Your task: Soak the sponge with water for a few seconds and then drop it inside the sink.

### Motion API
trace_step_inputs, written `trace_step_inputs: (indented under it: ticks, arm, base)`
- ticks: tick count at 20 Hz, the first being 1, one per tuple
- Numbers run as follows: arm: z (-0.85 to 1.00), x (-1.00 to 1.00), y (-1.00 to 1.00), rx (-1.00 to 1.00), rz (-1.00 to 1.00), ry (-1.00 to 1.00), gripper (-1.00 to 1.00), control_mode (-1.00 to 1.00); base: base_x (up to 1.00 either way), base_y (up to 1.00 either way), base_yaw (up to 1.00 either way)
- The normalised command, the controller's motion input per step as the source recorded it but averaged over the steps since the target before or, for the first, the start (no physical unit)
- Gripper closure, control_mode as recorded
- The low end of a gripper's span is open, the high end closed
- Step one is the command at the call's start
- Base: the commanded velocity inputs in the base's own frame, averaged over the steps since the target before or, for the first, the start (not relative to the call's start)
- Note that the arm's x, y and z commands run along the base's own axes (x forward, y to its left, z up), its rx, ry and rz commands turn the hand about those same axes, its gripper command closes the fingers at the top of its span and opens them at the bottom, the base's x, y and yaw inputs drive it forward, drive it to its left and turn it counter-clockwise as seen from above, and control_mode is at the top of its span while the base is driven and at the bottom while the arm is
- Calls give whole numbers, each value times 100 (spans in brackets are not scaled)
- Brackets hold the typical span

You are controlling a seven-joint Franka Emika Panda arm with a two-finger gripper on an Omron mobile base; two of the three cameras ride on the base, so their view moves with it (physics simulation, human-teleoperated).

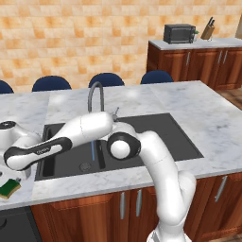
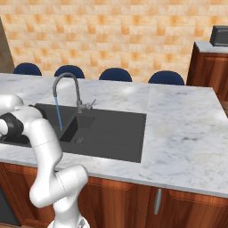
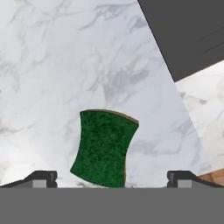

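Closest to us, in the hand view, our gripper looks down on the sponge, whose dark green scouring layer faces up with a thin yellow edge along its top and right side. Our two fingertips stand wide apart, one on either side of the sponge with clear marble between each tip and the block, so the fingers are open and hold nothing. The sponge lies flat on the marble counter. From the left base view we see the sponge on the counter near its front edge, just left of the sink, with our white arm bent over toward it and the hand partly past the picture's left edge. Farther on, the grey gooseneck faucet curves over the basin, and the water falls from it in a thin blue stream. Beyond the counter stand blue chair backs and a tan tiled wall.
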Motion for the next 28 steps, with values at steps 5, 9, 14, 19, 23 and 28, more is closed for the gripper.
trace_step_inputs:
  ticks: [5,9,14,19,23,28]
  arm:
    - [-11,0,1,0,0,1,-100,-100]
    - [-21,0,14,0,-2,9,-100,-100]
    - [-22,1,21,0,-5,10,-100,-100]
    - [-8,9,24,-6,-8,10,-100,-100]
    - [0,11,21,-11,-10,12,-100,-100]
    - [-1,5,11,-10,-6,12,-100,-100]
  base:
    - [0,0,0]
    - [0,0,0]
    - [0,0,0]
    - [0,0,0]
    - [0,0,0]
    - [0,0,0]
